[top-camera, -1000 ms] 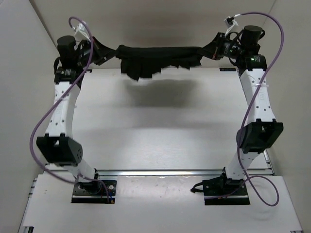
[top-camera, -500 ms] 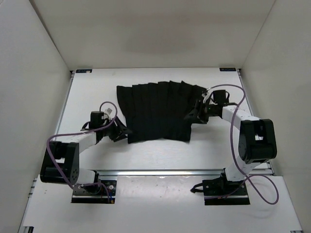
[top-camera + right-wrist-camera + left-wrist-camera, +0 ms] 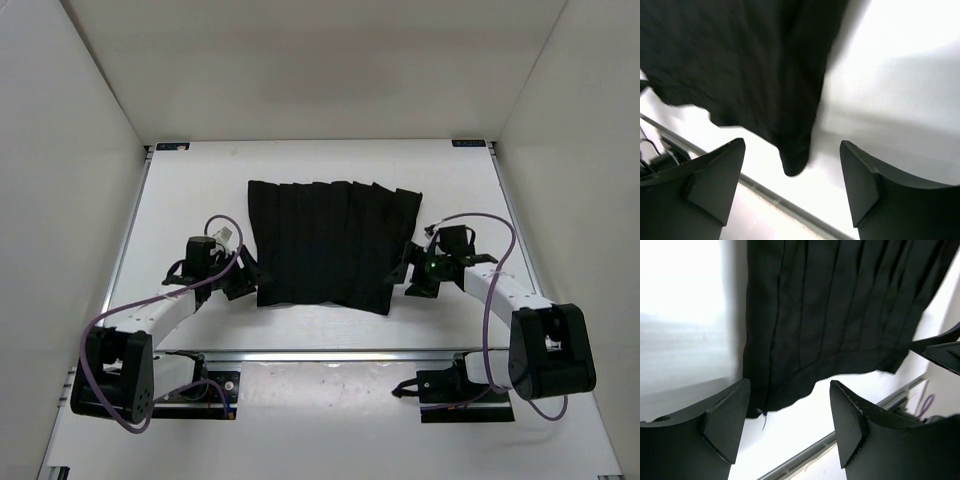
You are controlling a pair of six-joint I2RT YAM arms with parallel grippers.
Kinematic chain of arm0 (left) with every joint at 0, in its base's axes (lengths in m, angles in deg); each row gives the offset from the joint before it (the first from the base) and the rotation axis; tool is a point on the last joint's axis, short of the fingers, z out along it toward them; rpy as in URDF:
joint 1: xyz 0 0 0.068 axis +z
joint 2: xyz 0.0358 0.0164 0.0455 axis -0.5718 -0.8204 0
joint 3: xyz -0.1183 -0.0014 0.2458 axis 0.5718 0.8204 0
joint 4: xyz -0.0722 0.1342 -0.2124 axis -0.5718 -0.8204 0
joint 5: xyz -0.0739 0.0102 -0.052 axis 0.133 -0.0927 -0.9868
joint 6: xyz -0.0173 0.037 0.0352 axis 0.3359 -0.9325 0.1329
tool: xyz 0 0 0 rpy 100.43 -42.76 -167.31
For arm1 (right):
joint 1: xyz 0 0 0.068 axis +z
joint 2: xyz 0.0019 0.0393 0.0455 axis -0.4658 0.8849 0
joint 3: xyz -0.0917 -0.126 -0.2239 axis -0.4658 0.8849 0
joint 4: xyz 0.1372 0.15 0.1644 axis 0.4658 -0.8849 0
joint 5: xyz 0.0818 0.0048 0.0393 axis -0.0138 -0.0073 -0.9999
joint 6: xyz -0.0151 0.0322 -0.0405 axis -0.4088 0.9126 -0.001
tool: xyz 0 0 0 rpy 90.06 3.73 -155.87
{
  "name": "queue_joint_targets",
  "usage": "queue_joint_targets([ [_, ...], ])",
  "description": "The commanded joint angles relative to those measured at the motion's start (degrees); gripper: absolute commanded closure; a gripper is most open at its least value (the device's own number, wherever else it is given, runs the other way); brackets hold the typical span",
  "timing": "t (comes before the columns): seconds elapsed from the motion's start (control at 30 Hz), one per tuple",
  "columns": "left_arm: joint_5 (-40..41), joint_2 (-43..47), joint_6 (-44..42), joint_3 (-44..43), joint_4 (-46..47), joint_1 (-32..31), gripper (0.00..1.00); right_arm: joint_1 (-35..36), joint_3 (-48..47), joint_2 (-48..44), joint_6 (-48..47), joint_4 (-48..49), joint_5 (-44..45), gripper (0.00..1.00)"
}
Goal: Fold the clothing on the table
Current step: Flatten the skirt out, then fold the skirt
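The black pleated clothing lies spread flat on the white table, ridges running away from me. My left gripper sits at its near left corner, open, with nothing between the fingers. In the left wrist view the clothing has its hem just beyond the left gripper. My right gripper is at the near right corner, also open. In the right wrist view the clothing ends in a corner on the table ahead of the right gripper, touching neither finger.
A metal rail runs along the table's near edge, close behind both grippers. White walls enclose the left, right and far sides. Purple cables loop beside each arm.
A second ago both grippers held the clothing stretched in the air at the far edge. It now lies flat on the table; both grippers have opened, let go and sit at its near corners.
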Motion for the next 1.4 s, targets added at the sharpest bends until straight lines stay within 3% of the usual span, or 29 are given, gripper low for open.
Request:
queue_joint_targets([
  [0.0,4.2,2.7,-2.3,0.7,-3.9,-2.2,0.25,3.0,3.3,-3.4,3.1,0.0,3.4,0.31],
  [0.3,3.2,0.3,-0.6,3.1,0.7,-5.5,0.29,8.0,9.2,-2.6,5.8,5.4,4.8,0.42],
  [0.33,3.7,-0.9,-0.4,3.0,1.5,-6.2,0.31,8.1,9.9,-2.0,5.8,6.0,4.1,0.55],
  [0.4,2.3,-3.0,-0.6,2.6,3.1,-6.5,0.44,7.8,10.0,-0.7,5.3,7.5,3.5,0.71],
  [0.43,1.6,-4.6,-0.6,2.8,4.4,-6.7,0.46,7.8,10.0,0.0,5.4,7.5,3.1,0.7],
  [0.5,-0.1,-6.4,-0.8,2.1,5.5,-7.0,0.61,7.8,10.0,0.5,4.8,7.1,2.0,0.65],
  [0.6,-0.5,-8.0,-0.8,1.2,5.9,-7.2,0.62,7.2,10.7,0.6,4.7,7.5,0.8,0.57],
  [0.63,-0.5,-7.8,-0.8,0.9,6.2,-7.5,0.82,7.0,11.3,-0.3,5.0,7.8,-0.1,0.64],
  [0.67,-0.7,-8.2,-0.8,1.3,6.6,-7.2,0.91,6.4,11.8,0.1,5.2,8.2,-0.1,0.77],
  [0.7,-0.8,-8.1,-0.7,0.9,6.2,-7.1,1.0,5.7,12.1,-0.3,4.3,7.6,-0.5,0.84],
  [0.73,-1.2,-8.2,-0.8,0.9,6.1,-7.0,1.0,5.8,11.5,-0.4,4.2,7.7,-1.2,0.95],
  [0.77,-1.0,-7.5,-1.3,0.9,5.6,-6.1,1.0,5.1,10.8,-0.9,4.0,6.5,-1.4,1.0],
  [0.9,-2.0,-1.3,-2.5,0.6,1.6,-1.7,1.0,2.6,4.5,-2.9,-0.1,0.0,-0.1,1.0],
  [1.03,-1.9,3.2,-2.3,0.4,-2.2,-1.2,1.0,-1.2,-2.3,-4.7,-5.9,-9.0,1.5,0.98],
  [1.07,-1.9,3.6,-1.8,0.6,-1.8,-1.5,1.0,-1.2,-3.3,-4.9,-6.1,-10.3,3.8,0.85],
  [1.13,-1.9,4.9,0.4,3.1,0.1,-2.0,1.0,-0.7,-5.6,-5.3,-7.6,-15.0,7.3,0.81],
  [1.2,-1.8,4.8,1.5,4.9,1.7,-2.4,1.0,-0.8,-6.1,-6.1,-7.6,-16.9,10.3,0.7],
  [1.37,-1.8,5.4,2.1,8.8,3.0,-1.9,1.0,-0.2,0.1,-8.1,-5.1,-12.0,4.3,0.64],
])
